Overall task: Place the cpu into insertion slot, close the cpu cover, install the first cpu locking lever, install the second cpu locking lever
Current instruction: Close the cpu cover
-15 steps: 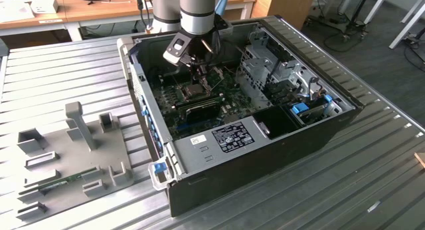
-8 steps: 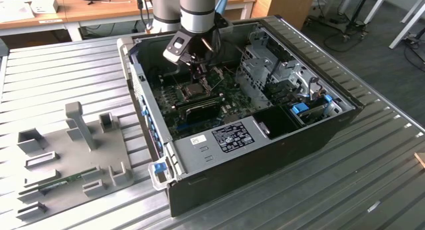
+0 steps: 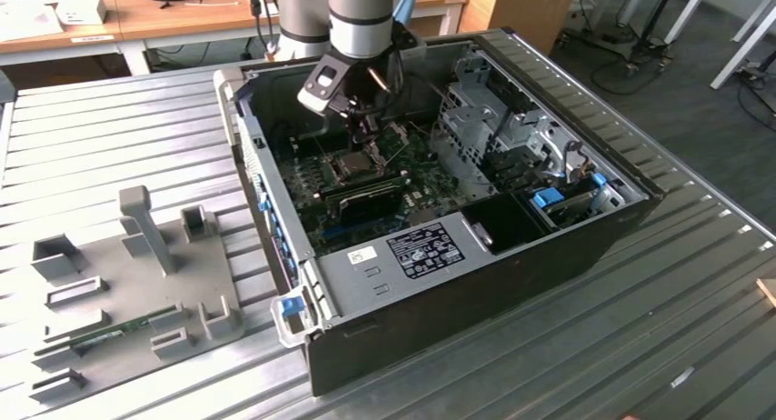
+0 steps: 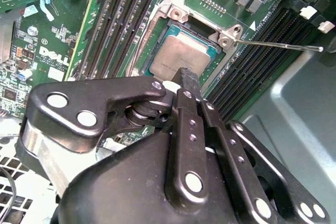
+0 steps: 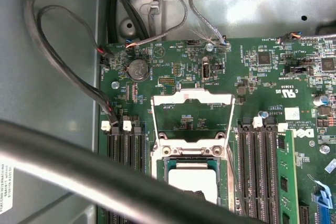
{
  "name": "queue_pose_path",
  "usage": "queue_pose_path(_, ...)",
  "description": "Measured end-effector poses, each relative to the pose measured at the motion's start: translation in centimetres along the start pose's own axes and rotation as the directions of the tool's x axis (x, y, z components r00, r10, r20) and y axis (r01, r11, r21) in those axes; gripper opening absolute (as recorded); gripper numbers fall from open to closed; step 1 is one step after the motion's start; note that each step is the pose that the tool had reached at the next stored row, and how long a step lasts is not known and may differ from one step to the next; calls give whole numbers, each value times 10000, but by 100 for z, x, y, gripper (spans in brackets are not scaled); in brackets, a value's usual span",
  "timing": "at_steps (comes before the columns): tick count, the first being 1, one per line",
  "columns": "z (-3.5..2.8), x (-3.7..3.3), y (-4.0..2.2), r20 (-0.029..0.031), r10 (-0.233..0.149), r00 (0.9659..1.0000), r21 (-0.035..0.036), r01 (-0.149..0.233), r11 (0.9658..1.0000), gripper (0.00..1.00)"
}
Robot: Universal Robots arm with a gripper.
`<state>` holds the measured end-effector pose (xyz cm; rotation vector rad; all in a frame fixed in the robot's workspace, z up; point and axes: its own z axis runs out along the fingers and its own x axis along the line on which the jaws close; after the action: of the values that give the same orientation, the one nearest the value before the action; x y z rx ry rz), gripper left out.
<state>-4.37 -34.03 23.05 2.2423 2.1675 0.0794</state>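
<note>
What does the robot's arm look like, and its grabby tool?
The arm is a round silver-grey tube with a dark band and a bit of blue trim. The tool is glossy black, built from flat jointed bars pinned with shiny silver rivets.

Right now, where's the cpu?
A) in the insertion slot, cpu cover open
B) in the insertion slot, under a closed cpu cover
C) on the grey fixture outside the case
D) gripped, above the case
A: in both wrist views the cpu lies bare in the insertion slot. The first wrist view shows the cpu cover swung back off it.
</note>
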Motion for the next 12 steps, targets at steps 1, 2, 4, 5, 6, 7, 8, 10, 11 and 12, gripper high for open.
queue_pose_path(1, -6, 0, 0, 1, 0, 10000, 0, 0, 10000, 10)
queue_pose_path(2, -10, 0, 1, 0, 0, 10000, 0, 0, 10000, 10)
queue_pose_path(4, -19, 1, 1, -1, 0, 10000, -1, 0, 10000, 10)
queue_pose_path(5, -19, 1, 1, -3, 0, 10000, -2, 0, 10000, 10)
queue_pose_path(6, -21, 1, 1, -1, 0, 10000, -1, 0, 10000, 10)
queue_pose_path(7, -22, 1, 1, -2, 0, 10000, -1, 0, 10000, 10)
queue_pose_path(8, -22, 1, 1, -2, 0, 10000, -1, 0, 10000, 10)
queue_pose_path(10, -23, 1, 1, -1, 0, 10000, -1, 0, 10000, 10)
queue_pose_path(11, -25, 1, 1, 1, 0, 10000, 0, 0, 10000, 10)
queue_pose_path(12, -28, 0, 1, 3, 0, 10000, 1, 0, 10000, 10)
